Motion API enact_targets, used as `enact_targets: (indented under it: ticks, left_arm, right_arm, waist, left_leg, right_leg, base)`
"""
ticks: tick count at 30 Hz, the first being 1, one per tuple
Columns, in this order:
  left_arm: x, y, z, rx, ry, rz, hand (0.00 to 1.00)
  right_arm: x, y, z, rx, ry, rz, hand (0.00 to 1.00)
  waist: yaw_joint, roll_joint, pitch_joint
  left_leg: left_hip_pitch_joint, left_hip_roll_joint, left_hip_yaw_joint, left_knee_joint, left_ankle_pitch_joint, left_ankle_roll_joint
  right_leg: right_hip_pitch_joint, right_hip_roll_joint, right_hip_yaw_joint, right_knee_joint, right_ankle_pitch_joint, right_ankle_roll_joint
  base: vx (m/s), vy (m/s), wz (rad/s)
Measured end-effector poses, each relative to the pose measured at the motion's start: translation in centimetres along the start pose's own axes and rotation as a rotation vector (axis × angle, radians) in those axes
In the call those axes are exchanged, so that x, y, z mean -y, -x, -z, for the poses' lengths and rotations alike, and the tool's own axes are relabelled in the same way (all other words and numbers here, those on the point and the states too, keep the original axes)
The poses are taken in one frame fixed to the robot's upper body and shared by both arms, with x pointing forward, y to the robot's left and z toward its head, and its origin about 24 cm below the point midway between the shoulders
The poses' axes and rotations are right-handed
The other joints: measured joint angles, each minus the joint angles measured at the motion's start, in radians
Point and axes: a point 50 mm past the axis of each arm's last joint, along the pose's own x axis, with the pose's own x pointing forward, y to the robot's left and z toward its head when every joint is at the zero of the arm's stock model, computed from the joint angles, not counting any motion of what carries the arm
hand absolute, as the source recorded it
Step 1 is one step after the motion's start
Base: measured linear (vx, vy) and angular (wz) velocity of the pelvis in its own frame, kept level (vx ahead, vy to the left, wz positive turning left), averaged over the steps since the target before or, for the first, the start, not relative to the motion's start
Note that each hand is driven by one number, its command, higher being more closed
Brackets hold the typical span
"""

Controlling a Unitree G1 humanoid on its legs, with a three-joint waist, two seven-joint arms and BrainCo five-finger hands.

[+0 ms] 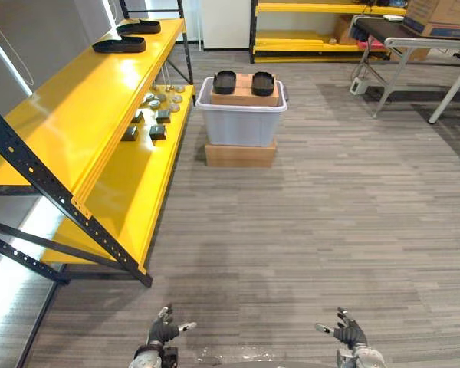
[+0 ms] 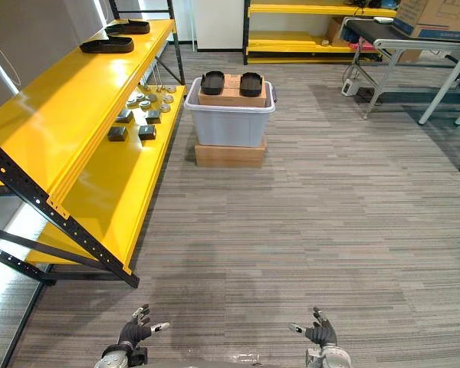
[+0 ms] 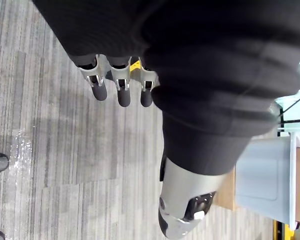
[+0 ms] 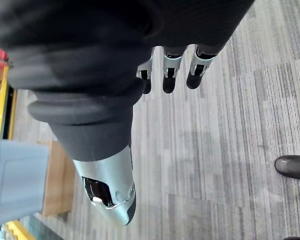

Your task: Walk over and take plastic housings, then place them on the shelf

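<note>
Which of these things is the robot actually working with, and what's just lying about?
Job: black plastic housings atop the grey bin; yellow shelf; left hand and right hand, both open.
Lying about: small parts on the shelf's lower level; table; cardboard box on it.

Yellow shelf w/ 2 housings (black)

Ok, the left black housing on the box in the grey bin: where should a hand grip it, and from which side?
Probably from above, fingers and thumb across the left housing's two long sides. It lies flat on the cardboard box, above the grey bin's rim, with a gap to the right housing.
</note>
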Motion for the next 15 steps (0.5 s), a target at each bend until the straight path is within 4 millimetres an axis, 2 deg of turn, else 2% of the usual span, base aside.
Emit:
enact_targets:
  ticks: [5, 15]
  left_arm:
    - [-0.21, 0.2, -0.07, 0.012, 0.009, -0.008, 0.0]
    - [-0.49, 0.31, 0.05, 0.011, 0.016, -0.019, 0.0]
  right_arm:
    - [0.24, 0.0, -0.66, 0.031, 0.02, 0.002, 0.0]
    - [0.42, 0.1, -0.34, 0.016, 0.01, 0.007, 0.0]
  waist:
    - [-0.005, 0.003, 0.003]
    - [-0.013, -0.003, 0.004]
  left_leg:
    - [0.003, 0.0, 0.0, -0.001, 0.0, 0.001]
    - [0.007, -0.004, -0.001, -0.05, 0.023, 0.012]
  right_leg:
    - [-0.002, -0.001, 0.0, 0.014, -0.003, -0.004]
    - [-0.018, -0.001, -0.011, 0.02, -0.009, -0.013]
  base:
    - [-0.06, -0.025, -0.02]
    - [-0.05, -0.022, 0.01]
